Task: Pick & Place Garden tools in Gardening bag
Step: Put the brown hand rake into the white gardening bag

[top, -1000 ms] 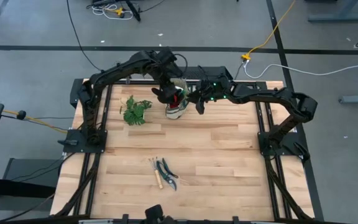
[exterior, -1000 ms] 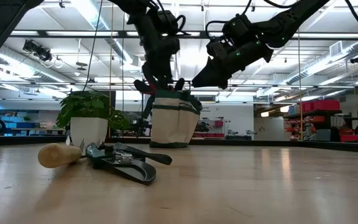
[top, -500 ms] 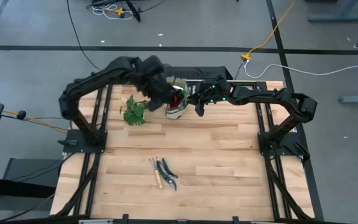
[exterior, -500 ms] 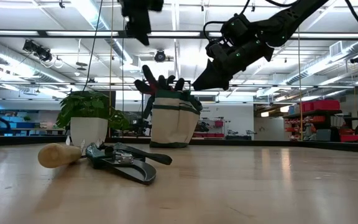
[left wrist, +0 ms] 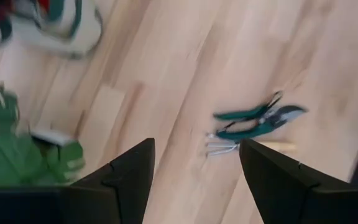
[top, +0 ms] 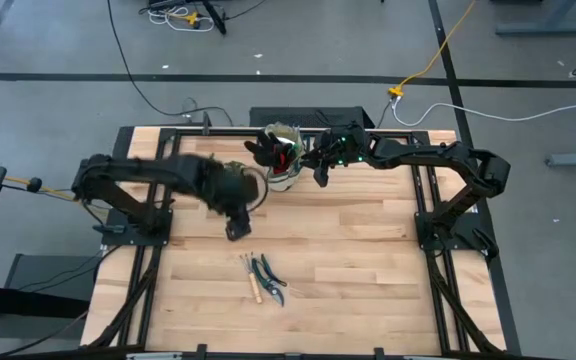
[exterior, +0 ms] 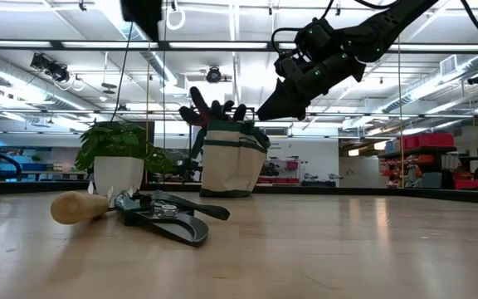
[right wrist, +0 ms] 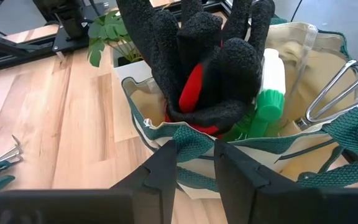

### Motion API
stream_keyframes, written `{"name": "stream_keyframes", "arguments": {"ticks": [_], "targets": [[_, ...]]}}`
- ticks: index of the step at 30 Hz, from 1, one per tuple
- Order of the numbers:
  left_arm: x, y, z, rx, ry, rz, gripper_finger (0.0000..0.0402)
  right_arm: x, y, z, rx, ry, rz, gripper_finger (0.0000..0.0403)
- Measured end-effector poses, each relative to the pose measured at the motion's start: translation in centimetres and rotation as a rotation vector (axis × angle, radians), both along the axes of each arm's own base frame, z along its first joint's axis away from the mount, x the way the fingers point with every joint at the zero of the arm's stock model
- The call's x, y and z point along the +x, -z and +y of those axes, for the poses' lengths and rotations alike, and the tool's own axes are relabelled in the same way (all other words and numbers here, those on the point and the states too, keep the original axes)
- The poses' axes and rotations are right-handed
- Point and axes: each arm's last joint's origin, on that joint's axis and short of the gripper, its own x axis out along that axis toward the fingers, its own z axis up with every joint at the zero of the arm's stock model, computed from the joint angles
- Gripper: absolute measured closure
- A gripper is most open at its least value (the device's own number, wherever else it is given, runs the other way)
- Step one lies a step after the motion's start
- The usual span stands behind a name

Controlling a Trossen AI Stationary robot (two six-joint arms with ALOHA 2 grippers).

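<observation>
The beige gardening bag (top: 283, 168) (exterior: 232, 162) stands upright on its base at the table's far middle. A red-and-black glove (right wrist: 204, 68) (exterior: 214, 108) sticks up out of it, fingers up, beside a white bottle with a green collar (right wrist: 265, 109) and metal tines (right wrist: 334, 87). My right gripper (top: 320, 175) (right wrist: 194, 171) is shut on the bag's rim. A wooden-handled rake (top: 253, 282) (exterior: 77, 206) and pruning shears (top: 270, 278) (left wrist: 257, 118) lie flat on the table nearer the front. My left gripper (top: 235, 230) (left wrist: 197, 180) hovers open above the table between bag and tools, holding nothing. My right gripper pinches the bag's green-trimmed rim (right wrist: 194, 144) between its two fingers, on the bag's side toward the table's right edge. The fingers come slanting down from the right. The bag stays upright with its base on the table.
A leafy plant in a white pot (exterior: 119, 166) (left wrist: 11, 152) stands left of the bag, partly under my left arm in the high view. Bare wood lies around the tools (top: 368, 260) and along the right half of the table.
My left gripper has risen from the glove at the bag's mouth. It has swung toward the table's left and near edges, past the plant, and is now over the wood above the tools. The glove stays in the bag, fingers up.
</observation>
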Motion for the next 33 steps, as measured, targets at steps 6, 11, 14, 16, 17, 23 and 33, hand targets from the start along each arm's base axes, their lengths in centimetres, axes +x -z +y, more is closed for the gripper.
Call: {"name": "stream_keyframes", "arguments": {"ticks": [6, 11, 14, 16, 17, 23, 33], "targets": [[-0.4, 3.7, -4.5, 0.045, -0.066, 0.016, 0.0161, 0.0, 0.0, 0.0, 0.000, 0.000, 0.000, 0.0295], [-0.8, 7.1, -7.2, 0.048, -0.130, -0.028, 0.0161, 0.0, 0.0, 0.0, 0.000, 0.000, 0.000, 0.0295], [-1.4, 9.7, -8.1, 0.029, -0.171, -0.029, 0.0161, 0.0, 0.0, 0.0, 0.003, 0.001, 0.000, 0.0295], [-2.1, 11.4, -8.4, 0.031, -0.200, 0.011, 0.0161, 0.0, 0.0, 0.0, 0.003, 0.001, 0.000, 0.0295], [-2.5, 12.3, -8.4, 0.033, -0.227, 0.031, 0.0161, 0.0, 0.0, 0.0, 0.003, 0.001, 0.000, 0.0295], [-4.2, 16.3, -8.4, 0.025, -0.323, 0.060, 0.0161, 0.0, 0.0, 0.0, 0.003, 0.001, 0.000, 0.0295], [-4.1, 19.9, -8.6, -0.084, -0.285, -0.096, 0.0161, 0.0, -0.1, 0.0, -0.006, -0.001, -0.010, 0.0295]]}}
